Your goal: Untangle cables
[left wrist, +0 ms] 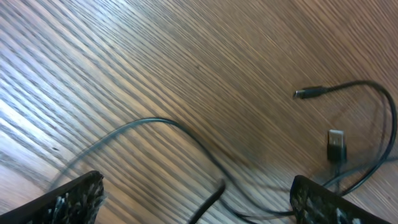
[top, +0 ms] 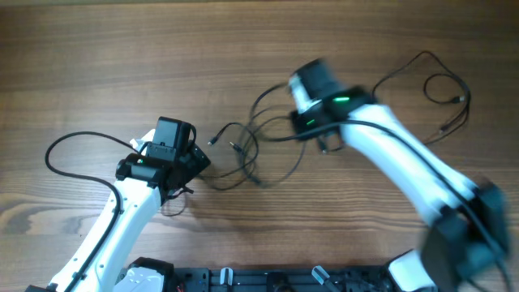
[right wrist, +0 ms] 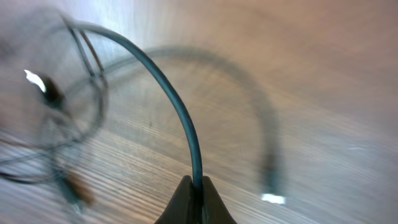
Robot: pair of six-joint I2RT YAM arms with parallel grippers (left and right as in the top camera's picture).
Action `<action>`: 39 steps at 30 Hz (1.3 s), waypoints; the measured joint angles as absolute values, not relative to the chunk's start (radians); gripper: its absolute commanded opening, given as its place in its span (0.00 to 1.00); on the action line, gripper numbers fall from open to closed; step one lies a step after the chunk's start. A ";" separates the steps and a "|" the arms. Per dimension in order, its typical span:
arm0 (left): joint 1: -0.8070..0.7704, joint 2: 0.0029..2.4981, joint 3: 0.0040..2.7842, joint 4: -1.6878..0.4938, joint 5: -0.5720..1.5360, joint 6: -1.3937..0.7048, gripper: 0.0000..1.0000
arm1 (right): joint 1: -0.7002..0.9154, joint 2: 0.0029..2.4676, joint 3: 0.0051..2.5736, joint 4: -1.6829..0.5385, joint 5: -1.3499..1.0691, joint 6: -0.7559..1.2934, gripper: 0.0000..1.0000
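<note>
Tangle of thin black cables [top: 237, 148] lies on brown wooden bench [top: 122, 49], between left end effector [left wrist: 198, 200] and right end effector [right wrist: 194, 194], with more loops at far right.
</note>
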State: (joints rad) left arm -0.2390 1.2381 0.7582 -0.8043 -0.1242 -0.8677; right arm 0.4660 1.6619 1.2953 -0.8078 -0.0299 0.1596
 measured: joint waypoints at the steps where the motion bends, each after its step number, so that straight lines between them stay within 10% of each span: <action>1: -0.239 1.238 0.758 -0.801 -0.106 -0.869 0.98 | 0.397 1.534 1.315 -0.799 -0.030 0.160 0.04; 8: -0.239 1.295 0.757 -0.714 0.049 -0.871 1.00 | 0.213 1.031 1.355 -0.677 -0.236 0.230 0.04; 27: -0.239 1.423 0.746 -0.199 0.689 -0.614 1.00 | 0.270 1.338 1.348 -0.323 -0.964 0.436 0.04; 30: -0.252 1.423 0.746 -0.174 0.611 -0.604 0.76 | 0.270 1.338 1.348 -0.309 -0.992 0.458 0.04; 35: -0.349 1.433 0.745 -0.181 0.530 -0.589 0.06 | 0.270 1.338 1.348 -0.305 -1.002 0.471 0.04; 39: -0.372 1.439 0.746 -0.275 0.410 -0.588 0.04 | 0.270 1.338 1.349 -0.375 -0.929 0.471 0.04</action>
